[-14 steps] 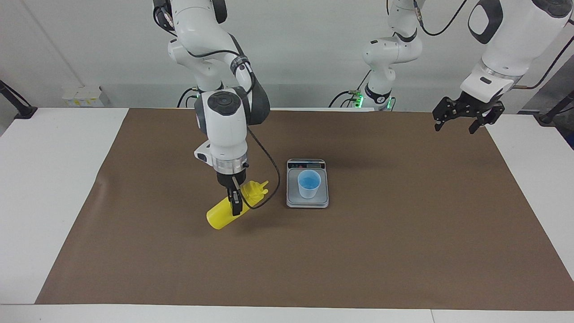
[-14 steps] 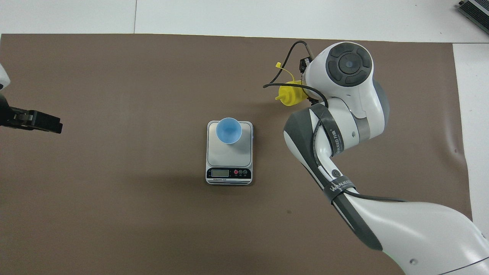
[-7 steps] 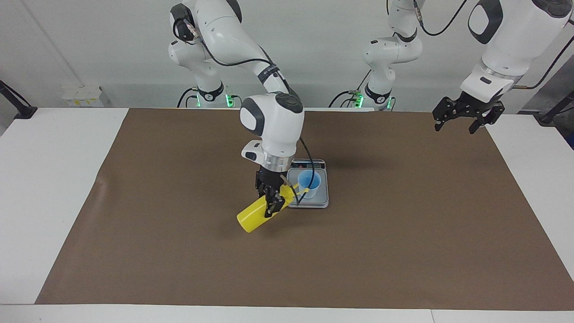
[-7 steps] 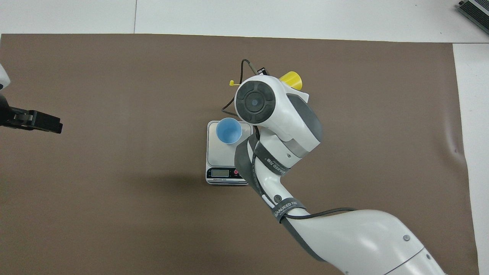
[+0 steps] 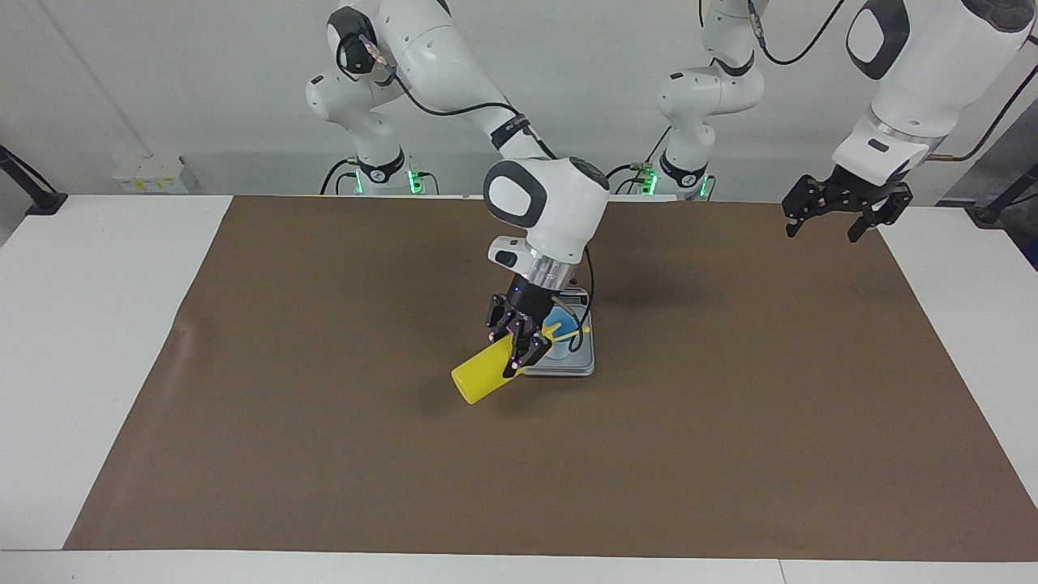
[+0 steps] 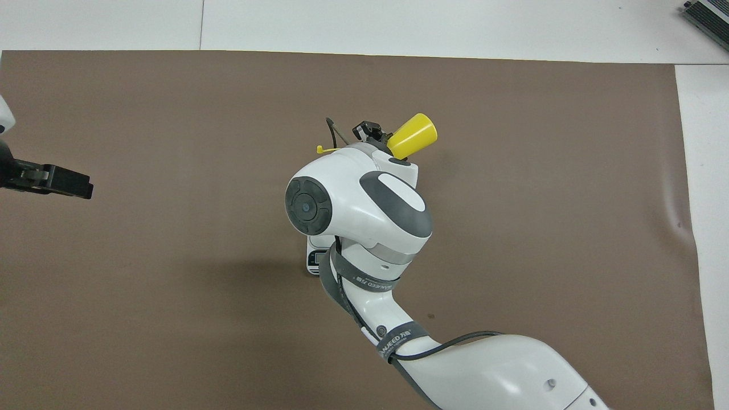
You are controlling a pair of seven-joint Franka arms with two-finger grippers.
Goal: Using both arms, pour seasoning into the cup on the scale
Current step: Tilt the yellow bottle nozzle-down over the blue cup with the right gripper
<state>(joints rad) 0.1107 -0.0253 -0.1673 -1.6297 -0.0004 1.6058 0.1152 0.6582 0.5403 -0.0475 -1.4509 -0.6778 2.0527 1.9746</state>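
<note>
My right gripper point(image 5: 517, 345) is shut on the yellow seasoning bottle point(image 5: 483, 380), gripping it near the shoulder. The bottle is tilted, its nozzle lying over the light blue cup point(image 5: 562, 350) and its base pointing toward the right arm's end of the table. The cup stands on the silver scale point(image 5: 569, 369), mostly hidden by the gripper and the nozzle. In the overhead view the right arm covers the cup; only the bottle's base point(image 6: 413, 135), the right gripper point(image 6: 376, 135) and a corner of the scale point(image 6: 312, 260) show. My left gripper point(image 5: 842, 214) hangs open over the mat's edge at the left arm's end, waiting.
A brown mat point(image 5: 324, 454) covers most of the white table point(image 5: 89, 341). The bottle's small yellow cap point(image 6: 321, 150) dangles on its tether beside the right arm's wrist. The left gripper point(image 6: 57, 182) shows at the overhead view's edge.
My right arm has carried the tilted bottle sideways from the mat toward the scale, bringing the nozzle over the cup. In the overhead view the arm now hides the cup. The left arm has not moved.
</note>
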